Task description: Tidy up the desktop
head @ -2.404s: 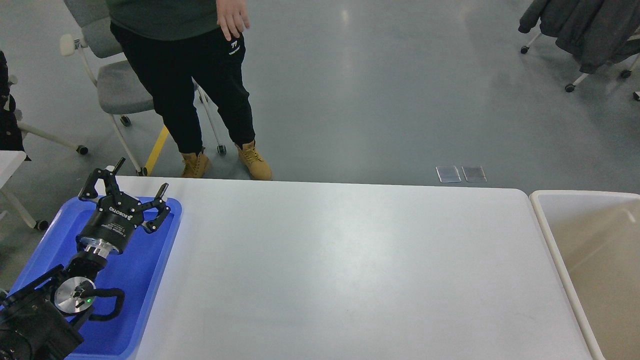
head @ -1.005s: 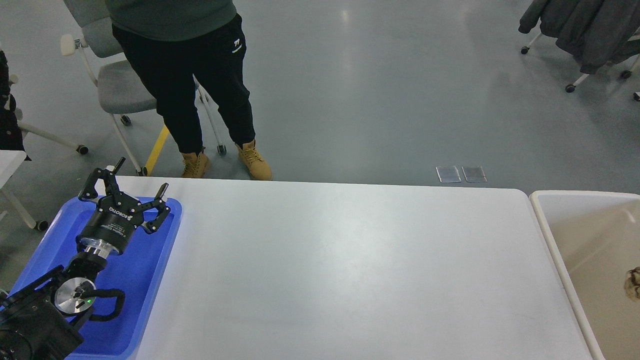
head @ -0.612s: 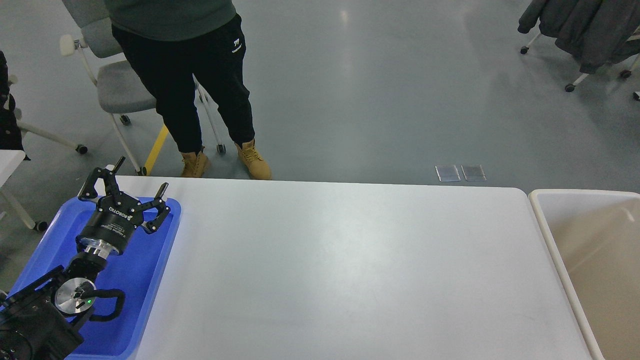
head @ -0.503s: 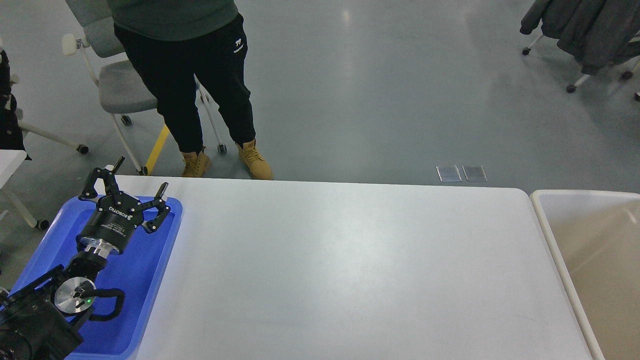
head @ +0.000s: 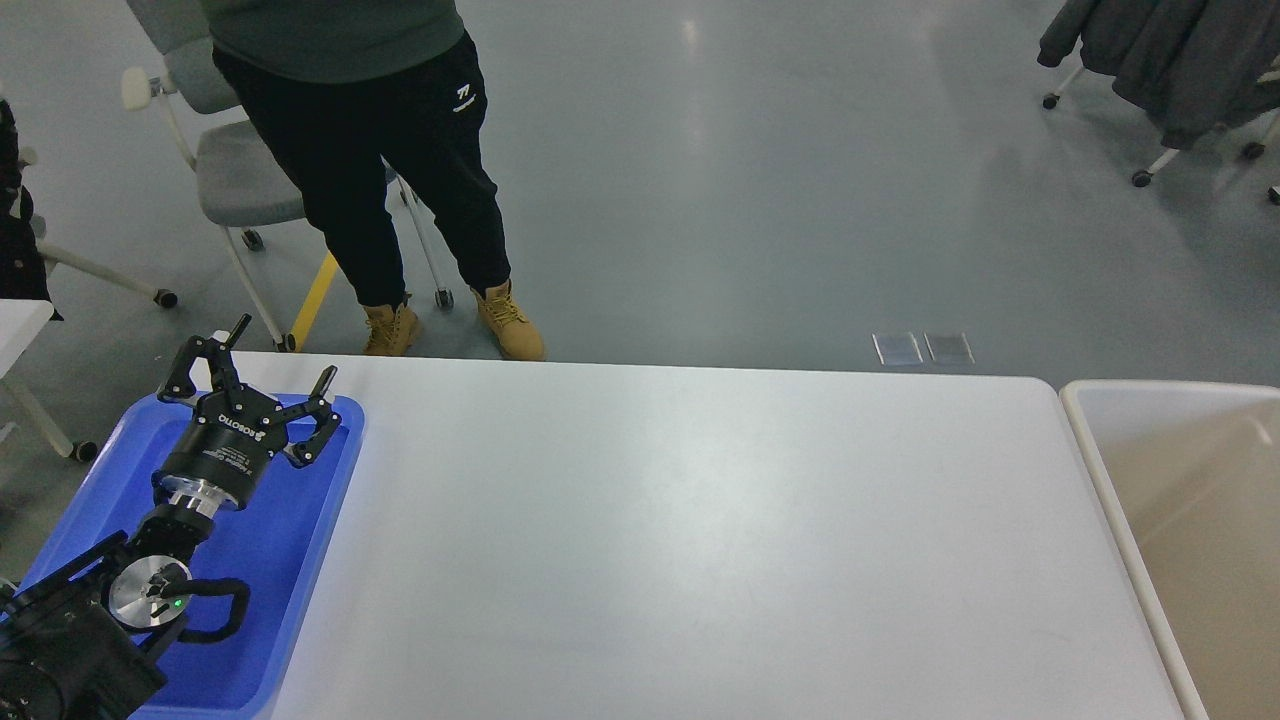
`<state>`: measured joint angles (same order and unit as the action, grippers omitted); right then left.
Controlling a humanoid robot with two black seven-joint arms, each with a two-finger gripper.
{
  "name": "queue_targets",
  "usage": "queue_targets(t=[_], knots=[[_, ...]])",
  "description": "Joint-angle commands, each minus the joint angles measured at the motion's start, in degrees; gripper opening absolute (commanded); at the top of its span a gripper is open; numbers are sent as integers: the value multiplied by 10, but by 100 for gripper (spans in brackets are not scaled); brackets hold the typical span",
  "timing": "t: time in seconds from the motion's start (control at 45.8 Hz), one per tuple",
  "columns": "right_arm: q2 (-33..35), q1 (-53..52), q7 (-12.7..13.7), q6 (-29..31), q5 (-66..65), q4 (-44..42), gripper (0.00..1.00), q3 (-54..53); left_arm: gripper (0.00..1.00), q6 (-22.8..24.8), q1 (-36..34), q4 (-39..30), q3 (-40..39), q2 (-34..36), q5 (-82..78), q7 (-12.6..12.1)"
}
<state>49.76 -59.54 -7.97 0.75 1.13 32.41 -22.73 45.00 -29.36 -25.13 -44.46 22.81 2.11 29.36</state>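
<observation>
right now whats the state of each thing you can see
desktop: nothing on it that shows
tray: at the desktop's left end, nothing in the part that shows
bin: at the desktop's right end, open, no lid
left end effector: open, holding nothing, over the tray
right end effector: not in view
person: standing beyond the desktop's far edge
chair: upright, behind the person

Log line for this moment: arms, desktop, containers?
left gripper: jaws open, holding nothing, over blue tray | right gripper: out of view | desktop: nothing on it | beige bin: at right edge
</observation>
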Motion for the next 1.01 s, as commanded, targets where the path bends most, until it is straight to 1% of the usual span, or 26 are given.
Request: queue_targets(t=[0.0, 0.131, 0.262, 0.415, 0.481, 0.612, 0.743, 0.787, 0.852, 0.874, 0.984], knots=[[4, 10, -127, 12, -3, 53, 100, -37, 99, 0, 0, 0, 1, 0, 1, 0], [2, 17, -127, 26, -3, 83, 100, -51, 99, 0, 0, 0, 1, 0, 0, 0], [-24, 38, -127, 25, -2, 112, 100, -88, 99, 0, 0, 0, 1, 0, 0, 0], [-92, 103, -131, 28, -3, 113, 100, -194, 99, 0, 0, 0, 1, 0, 0, 0], [-119, 131, -135, 29, -6, 114, 100, -222, 99, 0, 0, 0, 1, 0, 1, 0], [-160, 179, -164, 34, -35, 114, 100, -234, 99, 0, 0, 0, 1, 0, 0, 0], [-196, 219, -171, 39, -55, 114, 100, -239, 99, 0, 0, 0, 1, 0, 0, 0], [-204, 229, -178, 39, -56, 114, 100, -243, 99, 0, 0, 0, 1, 0, 1, 0], [-215, 243, -194, 45, -56, 114, 100, -246, 99, 0, 0, 0, 1, 0, 0, 0], [-223, 252, -204, 53, -56, 114, 100, -246, 99, 0, 0, 0, 1, 0, 1, 0], [-238, 268, -221, 59, -56, 114, 100, -246, 99, 0, 0, 0, 1, 0, 1, 0]])
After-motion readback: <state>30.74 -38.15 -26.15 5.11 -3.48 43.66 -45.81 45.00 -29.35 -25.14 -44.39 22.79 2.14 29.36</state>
